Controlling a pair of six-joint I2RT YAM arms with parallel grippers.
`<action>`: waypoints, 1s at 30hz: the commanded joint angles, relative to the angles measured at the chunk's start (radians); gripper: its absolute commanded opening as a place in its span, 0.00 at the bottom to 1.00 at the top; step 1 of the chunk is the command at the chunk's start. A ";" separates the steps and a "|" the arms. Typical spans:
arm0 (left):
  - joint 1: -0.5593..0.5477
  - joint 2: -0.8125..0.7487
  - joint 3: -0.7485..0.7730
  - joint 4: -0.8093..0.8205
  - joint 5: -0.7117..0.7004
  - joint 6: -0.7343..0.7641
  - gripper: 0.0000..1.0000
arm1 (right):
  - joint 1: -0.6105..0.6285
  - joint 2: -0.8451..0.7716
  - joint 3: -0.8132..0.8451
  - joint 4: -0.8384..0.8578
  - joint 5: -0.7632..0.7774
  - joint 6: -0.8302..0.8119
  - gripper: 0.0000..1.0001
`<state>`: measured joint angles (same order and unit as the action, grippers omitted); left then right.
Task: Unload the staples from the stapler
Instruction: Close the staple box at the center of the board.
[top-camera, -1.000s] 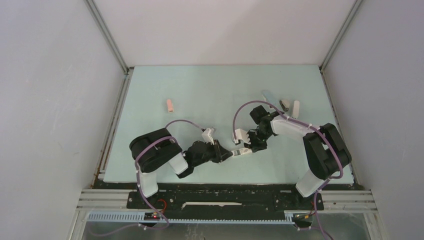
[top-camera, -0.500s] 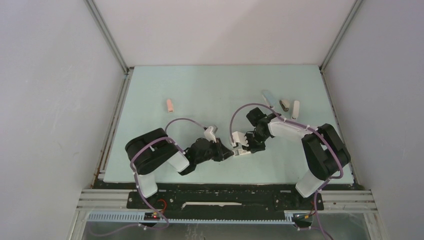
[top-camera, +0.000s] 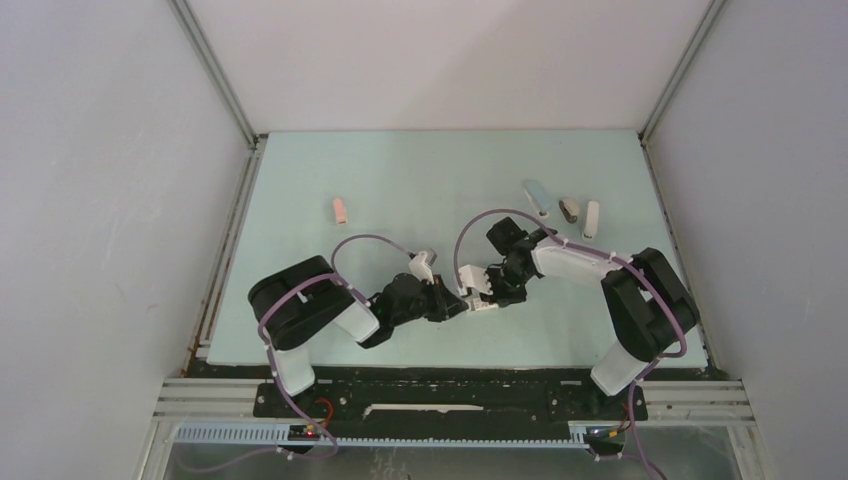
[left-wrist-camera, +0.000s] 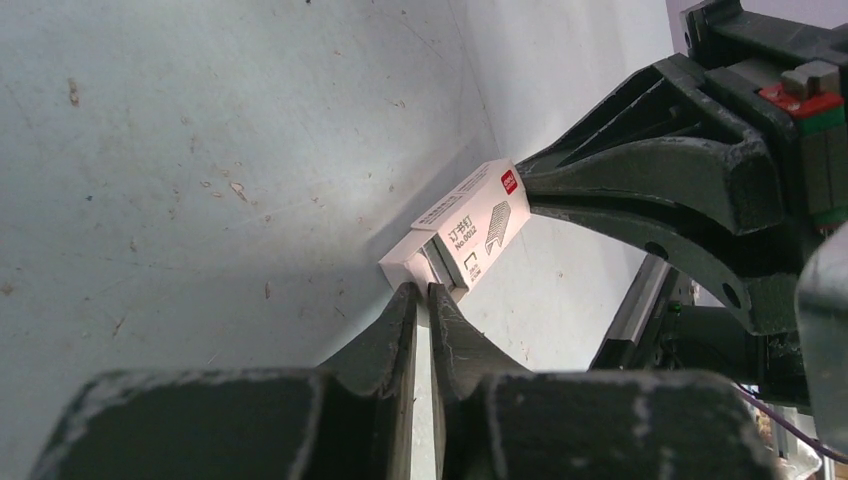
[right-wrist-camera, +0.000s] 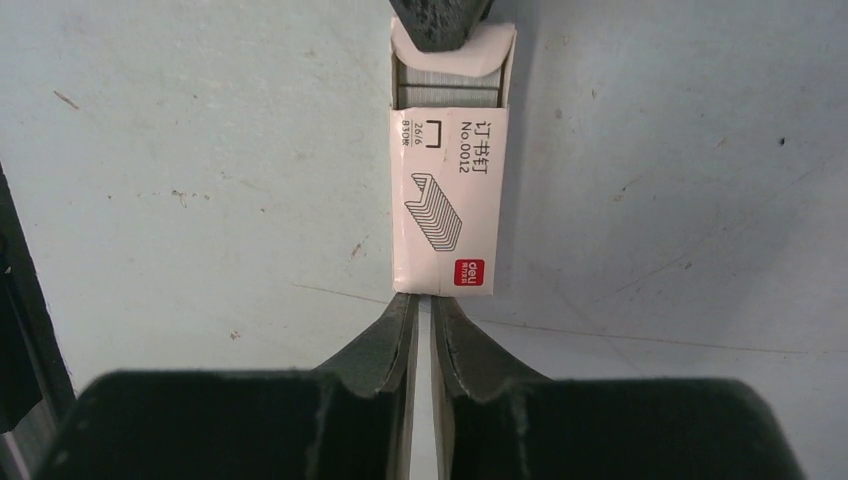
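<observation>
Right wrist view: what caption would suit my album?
Right gripper presses a staple box; left gripper presses its partly-drawn tray of staples.

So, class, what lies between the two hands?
A small white staple box, pressed at opposite ends by left hand and right hand, with grey staples showing at its open end; clearest in the right wrist view.

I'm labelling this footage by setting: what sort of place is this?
Probably a lab robot cell: blank white walls on aluminium framing, a pale green table, a left arm and right arm at a staple box.
</observation>
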<state>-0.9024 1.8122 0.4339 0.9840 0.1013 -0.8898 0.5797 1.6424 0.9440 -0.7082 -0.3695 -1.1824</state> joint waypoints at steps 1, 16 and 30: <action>0.002 -0.024 0.030 -0.050 0.009 0.025 0.12 | 0.042 0.018 -0.002 0.057 -0.023 0.026 0.19; 0.009 -0.033 0.031 -0.040 0.022 0.015 0.12 | 0.090 0.041 -0.002 0.079 -0.023 0.055 0.28; 0.022 -0.049 0.005 0.021 0.043 -0.014 0.15 | 0.090 0.043 0.005 0.077 -0.036 0.068 0.32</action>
<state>-0.8902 1.8004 0.4343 0.9665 0.1242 -0.8909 0.6552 1.6508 0.9447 -0.6624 -0.3336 -1.1305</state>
